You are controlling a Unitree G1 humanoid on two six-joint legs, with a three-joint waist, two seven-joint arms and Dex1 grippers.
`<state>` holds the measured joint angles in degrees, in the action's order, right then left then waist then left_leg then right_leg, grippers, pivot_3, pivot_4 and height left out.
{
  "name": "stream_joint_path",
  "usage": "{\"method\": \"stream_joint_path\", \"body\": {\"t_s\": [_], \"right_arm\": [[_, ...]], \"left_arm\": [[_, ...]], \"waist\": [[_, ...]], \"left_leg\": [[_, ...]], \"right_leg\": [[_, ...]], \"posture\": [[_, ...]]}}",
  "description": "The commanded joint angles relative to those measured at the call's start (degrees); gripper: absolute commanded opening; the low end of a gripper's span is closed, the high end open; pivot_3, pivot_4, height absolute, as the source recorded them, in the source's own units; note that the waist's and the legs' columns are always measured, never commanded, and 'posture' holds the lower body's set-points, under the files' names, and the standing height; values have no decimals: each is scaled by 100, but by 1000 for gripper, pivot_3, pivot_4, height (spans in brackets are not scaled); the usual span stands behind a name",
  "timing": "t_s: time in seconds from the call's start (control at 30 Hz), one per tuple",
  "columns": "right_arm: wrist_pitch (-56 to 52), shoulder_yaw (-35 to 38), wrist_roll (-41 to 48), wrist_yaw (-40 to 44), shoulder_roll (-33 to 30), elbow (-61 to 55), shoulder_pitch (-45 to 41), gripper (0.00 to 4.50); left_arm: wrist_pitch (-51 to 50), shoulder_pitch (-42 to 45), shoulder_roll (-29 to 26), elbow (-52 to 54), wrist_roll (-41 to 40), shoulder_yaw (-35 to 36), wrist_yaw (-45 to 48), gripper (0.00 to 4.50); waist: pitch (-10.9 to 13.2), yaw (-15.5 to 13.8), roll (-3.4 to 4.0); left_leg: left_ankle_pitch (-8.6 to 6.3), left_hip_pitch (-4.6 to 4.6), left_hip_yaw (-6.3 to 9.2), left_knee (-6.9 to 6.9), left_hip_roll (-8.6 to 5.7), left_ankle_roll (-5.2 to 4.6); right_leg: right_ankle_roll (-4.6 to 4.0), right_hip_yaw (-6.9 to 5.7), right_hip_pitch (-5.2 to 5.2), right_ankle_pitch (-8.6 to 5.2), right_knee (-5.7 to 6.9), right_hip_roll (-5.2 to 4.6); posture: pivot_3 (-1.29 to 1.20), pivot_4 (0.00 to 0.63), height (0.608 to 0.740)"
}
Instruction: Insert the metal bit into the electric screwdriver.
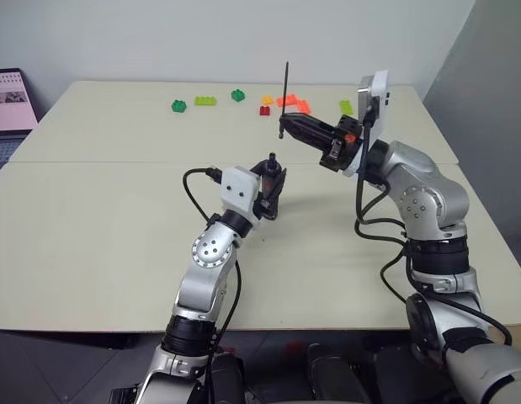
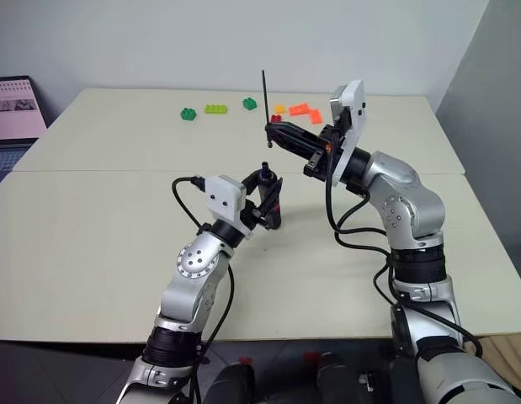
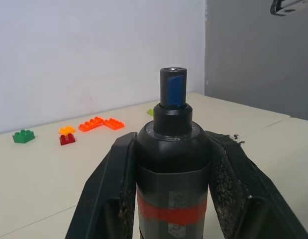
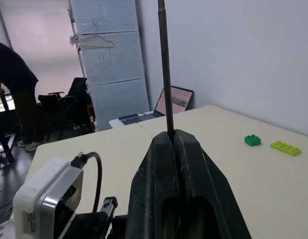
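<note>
My left gripper [image 1: 270,187] is shut on the electric screwdriver [image 1: 271,172], a black cylinder with a red band. It stands upright over the middle of the table, its open socket end [image 3: 173,72] pointing up, with a finger [image 3: 110,186] on each side. My right gripper [image 1: 283,124] points left and is shut on the metal bit [image 1: 286,88], a thin dark rod held upright [image 4: 164,64]. The bit hangs higher than the screwdriver's tip, a little to its right and farther back, apart from it.
Green [image 1: 178,105], lime [image 1: 204,101], red [image 1: 265,110] and orange [image 1: 295,103] toy bricks lie scattered along the table's far side. A laptop [image 1: 9,101] sits past the far left corner. In the right wrist view a person [image 4: 14,94] stands beyond the table by a pegboard [image 4: 106,45].
</note>
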<state>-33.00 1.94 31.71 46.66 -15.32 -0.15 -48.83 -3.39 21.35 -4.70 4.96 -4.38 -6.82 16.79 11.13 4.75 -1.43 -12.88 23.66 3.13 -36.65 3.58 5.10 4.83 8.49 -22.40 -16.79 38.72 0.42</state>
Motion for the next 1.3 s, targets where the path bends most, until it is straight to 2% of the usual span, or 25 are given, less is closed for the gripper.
{"method": "stream_joint_path", "body": {"t_s": [0.03, 0.57, 1.3], "right_arm": [[195, -90, -19, 14, 18, -235, -3, 0], [847, -311, -419, 159, 75, 475, -2, 0], [879, -401, -512, 267, 2, 523, 133, 0]], "left_arm": [[53, 56, 48, -10, 30, -4, -55, 1642], [52, 89, -14, -45, 18, 36, -13, 1642], [0, 88, -25, -20, 5, 48, -14, 1642]], "waist": [[0, 0, 0], [0, 0, 0], [0, 0, 0]], "left_leg": [[0, 0, 1, 0, 0, 0], [0, 0, 2, 0, 0, 0], [0, 0, 2, 1, 0, 0]], "right_leg": [[0, 0, 0, 0, 0, 0], [6, -1, 0, -4, -2, 0], [9, -1, 0, -5, -3, 0]], "posture": [[0, 150, 740], [0, 150, 740], [0, 150, 740]]}}
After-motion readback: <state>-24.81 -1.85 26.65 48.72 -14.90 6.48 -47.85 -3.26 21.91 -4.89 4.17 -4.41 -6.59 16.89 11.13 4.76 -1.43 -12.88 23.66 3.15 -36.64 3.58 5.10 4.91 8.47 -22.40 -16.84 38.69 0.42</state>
